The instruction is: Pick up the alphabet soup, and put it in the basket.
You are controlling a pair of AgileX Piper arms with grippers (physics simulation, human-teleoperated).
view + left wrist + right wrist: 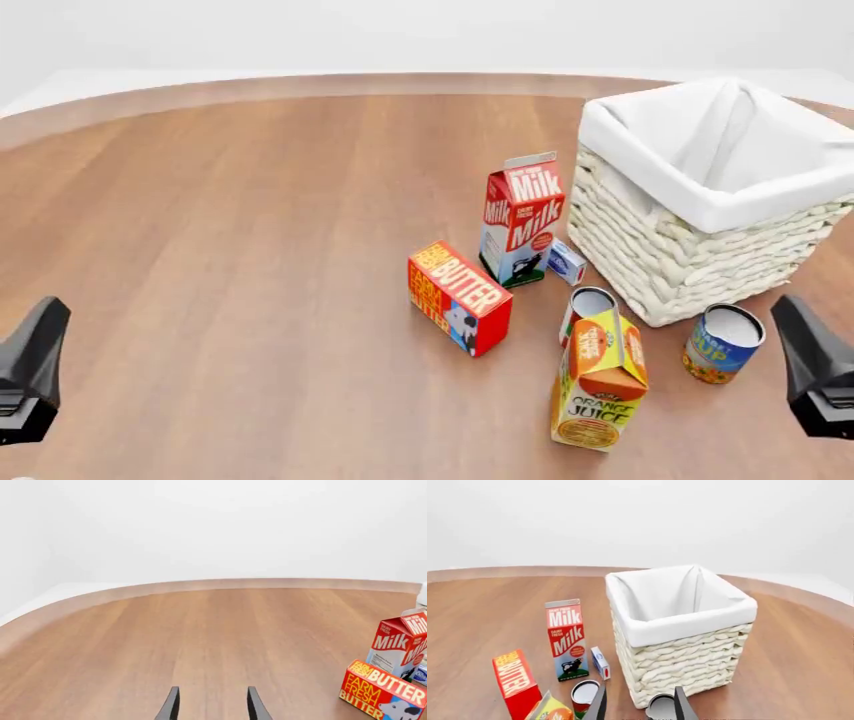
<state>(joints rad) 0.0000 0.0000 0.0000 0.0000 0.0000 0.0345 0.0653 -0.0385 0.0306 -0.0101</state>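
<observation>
The alphabet soup, a small blue can with an orange lower band and a pale top, stands upright on the table just in front of the basket, a big cream wicker basket with white lining. In the right wrist view the can's top shows between the fingers, below the basket wall. My right gripper is open and empty, right of the can and nearer the camera, apart from it. My left gripper is open and empty at the far left, over bare table; its fingers show spread.
A milk carton, a small blue-white box and a red butter box stand left of the basket. A red-and-white can and an orange juice carton stand just left of the soup.
</observation>
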